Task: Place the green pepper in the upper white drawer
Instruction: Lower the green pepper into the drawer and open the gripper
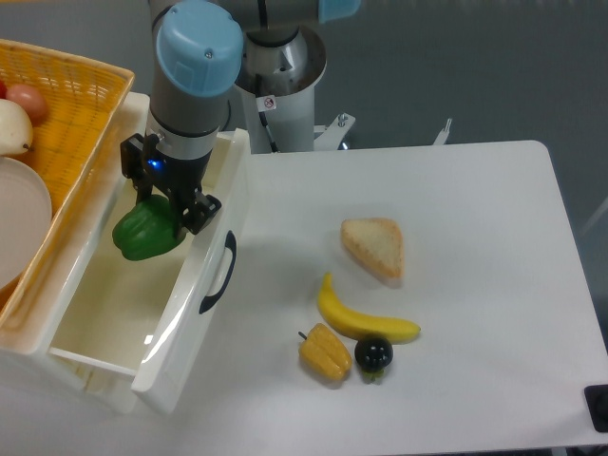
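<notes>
Our jaws pinch the green pepper over the upper white drawer. Released from here, it could bounce or strike the drawer's right wall.

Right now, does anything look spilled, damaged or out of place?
Nothing stands out. The gripper holds the pepper over the open drawer; the bread, banana and other items lie intact on the table.

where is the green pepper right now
The green pepper is on the left of the camera view, held in the gripper over the open upper white drawer, near its back end beside the yellow wicker basket.
</notes>
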`<action>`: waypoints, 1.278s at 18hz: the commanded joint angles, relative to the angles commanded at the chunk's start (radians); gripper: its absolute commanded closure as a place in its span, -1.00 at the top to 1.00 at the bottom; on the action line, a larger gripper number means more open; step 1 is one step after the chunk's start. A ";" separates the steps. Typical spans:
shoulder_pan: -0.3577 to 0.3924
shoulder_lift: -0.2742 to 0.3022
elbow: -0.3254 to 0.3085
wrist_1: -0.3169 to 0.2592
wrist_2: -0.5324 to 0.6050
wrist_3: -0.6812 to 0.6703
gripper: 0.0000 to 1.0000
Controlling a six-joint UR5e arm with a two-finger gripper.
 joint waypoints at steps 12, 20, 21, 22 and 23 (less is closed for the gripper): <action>-0.012 -0.009 0.002 0.020 0.002 0.006 0.38; -0.014 -0.011 0.002 0.029 0.002 0.008 0.53; -0.014 -0.011 0.002 0.029 0.002 0.009 0.57; -0.014 -0.012 0.002 0.029 0.002 0.009 0.59; -0.014 -0.012 0.000 0.029 0.002 0.009 0.60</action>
